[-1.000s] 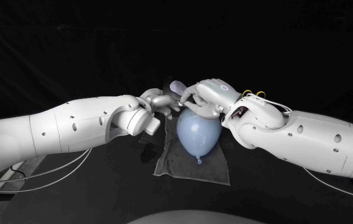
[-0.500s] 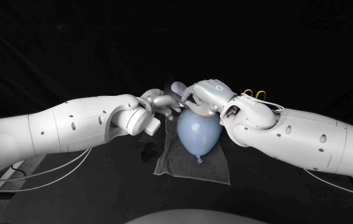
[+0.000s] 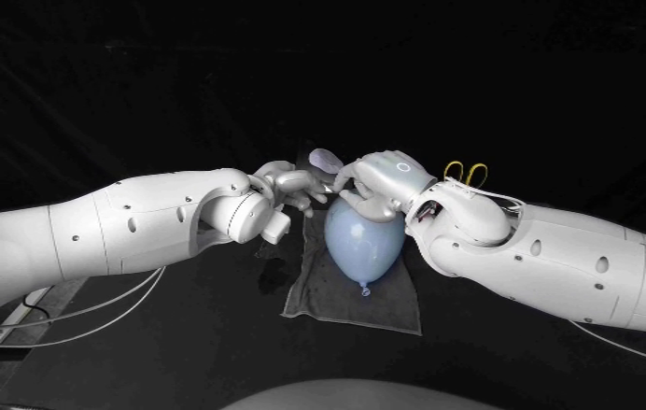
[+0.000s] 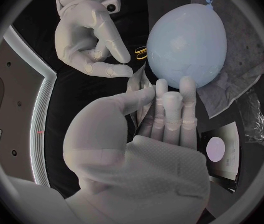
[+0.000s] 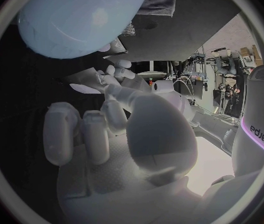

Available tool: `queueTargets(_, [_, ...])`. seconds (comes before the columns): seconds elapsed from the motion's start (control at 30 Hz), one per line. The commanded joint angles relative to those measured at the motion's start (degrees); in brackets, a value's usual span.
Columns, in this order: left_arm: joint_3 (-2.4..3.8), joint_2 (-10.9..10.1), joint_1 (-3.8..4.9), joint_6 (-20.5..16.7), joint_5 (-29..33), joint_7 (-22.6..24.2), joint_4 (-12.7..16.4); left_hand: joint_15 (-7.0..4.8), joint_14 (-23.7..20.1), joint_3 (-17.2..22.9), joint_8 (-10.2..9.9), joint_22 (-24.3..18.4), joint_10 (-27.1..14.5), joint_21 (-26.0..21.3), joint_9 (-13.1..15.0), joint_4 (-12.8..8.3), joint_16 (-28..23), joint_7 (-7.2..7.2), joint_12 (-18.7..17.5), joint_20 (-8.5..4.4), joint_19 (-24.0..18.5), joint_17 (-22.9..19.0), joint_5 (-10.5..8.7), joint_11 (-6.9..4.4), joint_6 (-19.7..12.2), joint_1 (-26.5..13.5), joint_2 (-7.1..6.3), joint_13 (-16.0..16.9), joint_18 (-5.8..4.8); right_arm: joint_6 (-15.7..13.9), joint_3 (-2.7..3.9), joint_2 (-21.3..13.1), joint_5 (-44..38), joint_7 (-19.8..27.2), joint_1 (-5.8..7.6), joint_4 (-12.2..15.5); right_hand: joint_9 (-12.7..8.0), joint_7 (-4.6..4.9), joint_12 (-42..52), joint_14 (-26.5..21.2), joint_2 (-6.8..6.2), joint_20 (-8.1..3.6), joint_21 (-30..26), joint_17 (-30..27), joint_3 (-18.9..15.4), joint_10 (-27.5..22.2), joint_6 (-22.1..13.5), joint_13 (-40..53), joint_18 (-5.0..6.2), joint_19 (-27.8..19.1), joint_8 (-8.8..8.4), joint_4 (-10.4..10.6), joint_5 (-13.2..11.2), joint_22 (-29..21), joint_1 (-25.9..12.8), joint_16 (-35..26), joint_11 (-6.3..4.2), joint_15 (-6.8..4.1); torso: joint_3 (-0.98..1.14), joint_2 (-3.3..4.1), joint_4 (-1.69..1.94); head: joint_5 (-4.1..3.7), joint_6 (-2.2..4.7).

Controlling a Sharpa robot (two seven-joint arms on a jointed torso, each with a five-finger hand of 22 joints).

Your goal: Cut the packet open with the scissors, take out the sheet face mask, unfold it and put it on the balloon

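Looking from the head, you see the balloon (image 3: 363, 242) on a grey cloth (image 3: 353, 309), the left hand (image 3: 289, 186) and right hand (image 3: 384, 178) crowding over its far end, a flap of mask (image 3: 325, 159) rising between them, scissors (image 3: 465, 171) by the right wrist; the right hand is a little lower than a second ago. At the left wrist, thumb and fingers (image 4: 171, 107) pinch the mask beside the balloon. At the right wrist, you cannot tell past curled fingers (image 5: 94, 134) whether that hand grips anything.

Grey cloth (image 3: 353, 312) spread flat on black table (image 3: 161, 363), crumpled clear plastic (image 4: 253, 117) beside the cloth.
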Motion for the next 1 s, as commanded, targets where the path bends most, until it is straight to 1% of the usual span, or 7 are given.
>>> queueTargets(0.03, [0.03, -0.68, 0.09, 1.45, 0.28, -1.59, 0.12, -0.11, 0.97, 0.24, 0.65, 0.09, 1.04, 0.31, 0.57, -0.35, 0.75, 0.98, -0.23, 0.0, -0.16, 0.7, 0.31, -0.47, 1.64, -0.97, 0.02, 0.11, 0.46, -3.34, 0.03, 0.08, -2.45, 0.69, -0.14, 0.86, -0.05, -0.04, 0.2, 5.24, 0.1, 0.0, 0.16, 11.6, 0.24, 0.34, 0.2, 0.05, -0.87, 1.96, -0.36, 0.22, -0.16, 10.8, -0.17, 0.4, 0.03, -0.04, 0.1, 0.07, -0.03, 0.06, -0.11])
queueTargets(0.27, [-0.38, -3.21, 0.08, 3.42, -0.85, -3.55, 1.26, -0.46, 2.42, 0.5, 1.06, 0.12, 2.06, 0.5, 0.86, -1.14, 2.29, 0.48, -0.28, -0.26, 0.23, 2.53, 0.41, -0.93, 2.42, -2.21, -0.3, 0.25, 0.49, -3.0, 0.03, 1.96, -2.89, 1.13, -0.78, 0.34, -0.1, 0.01, 0.08, 5.2, -0.13, 0.0, -0.07, 11.44, 0.18, 0.26, 0.23, -0.03, -0.82, 1.88, -0.46, 0.08, -0.15, 10.74, -0.2, 0.3, 0.05, -0.04, 0.04, 0.0, 0.13, 0.25, -0.36])
queueTargets(0.4, [-0.73, -4.49, 0.08, 4.66, -1.2, -4.44, 2.16, -0.56, 2.68, 0.66, 1.12, 0.15, 2.27, 0.57, 0.92, -1.34, 2.55, 0.38, -0.32, -0.34, 0.34, 2.83, 0.48, -1.03, 2.58, -2.38, -0.32, 0.27, 0.49, -1.76, 0.03, 3.67, -2.98, 1.18, -1.55, -0.95, -0.19, 0.06, 0.07, 5.19, -0.23, 0.01, -0.21, 11.38, 0.14, 0.25, 0.09, -0.02, -0.78, 1.82, -0.66, 0.08, -0.26, 10.7, -0.29, 0.27, 0.1, -0.02, -0.02, 0.0, 0.25, 0.36, -0.64])
queueTargets(0.43, [-0.83, -4.76, 0.07, 4.95, -1.26, -4.63, 2.4, -0.58, 2.72, 0.69, 1.13, 0.15, 2.32, 0.58, 0.93, -1.4, 2.59, 0.36, -0.34, -0.36, 0.37, 2.88, 0.49, -1.05, 2.62, -2.43, -0.35, 0.28, 0.49, -1.5, 0.02, 4.13, -2.99, 1.22, -1.75, -1.41, -0.26, 0.09, -0.04, 5.18, -0.25, 0.02, -0.37, 11.33, 0.14, 0.17, -0.01, -0.09, -0.75, 1.76, -0.8, 0.12, -0.35, 10.65, -0.37, 0.23, 0.12, 0.0, -0.08, -0.02, 0.2, 0.46, -0.71])
queueTargets(0.57, [-1.08, -5.33, 0.06, 5.72, -1.37, -5.11, 2.93, -0.67, 3.01, 0.8, 1.23, 0.15, 2.67, 0.61, 1.01, -1.57, 2.89, 0.2, -0.44, -0.45, 0.44, 3.23, 0.57, -1.18, 2.89, -2.92, -0.51, 0.29, 0.47, -1.16, -0.02, 6.05, -3.0, 1.79, -2.57, -3.64, -0.37, 0.14, -0.12, 5.16, -0.16, 0.05, -0.45, 11.27, 0.17, 0.1, -0.18, -0.14, -0.73, 1.72, -1.05, 0.2, -0.46, 10.64, -0.48, 0.2, 0.17, 0.03, -0.12, 0.01, 0.24, 0.62, -0.82])
queueTargets(0.83, [-1.27, -5.87, 0.05, 6.57, -1.44, -5.7, 3.63, -0.79, 3.15, 0.94, 1.34, 0.11, 3.05, 0.56, 1.1, -1.65, 3.01, -0.01, -0.58, -0.52, 0.48, 3.35, 0.65, -1.34, 3.18, -3.47, -0.5, 0.29, 0.47, -0.03, -0.06, 9.29, -3.0, 2.56, -3.47, -7.53, -0.61, 0.24, -0.23, 5.14, 0.69, 0.11, -0.6, 11.21, 0.72, 0.0, -0.37, -0.18, -0.7, 1.65, -1.57, 0.19, -0.41, 10.63, -0.25, 0.16, 0.24, 0.1, -0.09, 0.05, 0.2, 0.83, -1.22])
queueTargets(1.0, [-1.3, -5.87, 0.05, 6.7, -1.45, -5.83, 3.75, -0.83, 3.14, 1.1, 1.34, 0.1, 3.11, 0.56, 1.12, -1.76, 3.0, -0.06, -0.66, -0.56, 0.5, 3.32, 0.73, -1.38, 3.22, -3.57, -0.49, 0.28, 0.48, 1.29, -0.11, 10.11, -2.7, 2.79, -3.93, -8.44, -0.71, 0.29, -0.31, 5.14, 0.85, 0.13, -0.71, 11.21, 0.84, -0.07, -0.53, -0.22, -0.68, 1.6, -1.8, 0.2, -0.42, 10.61, -0.28, 0.16, 0.29, 0.14, -0.11, 0.01, 0.17, 0.98, -1.41])
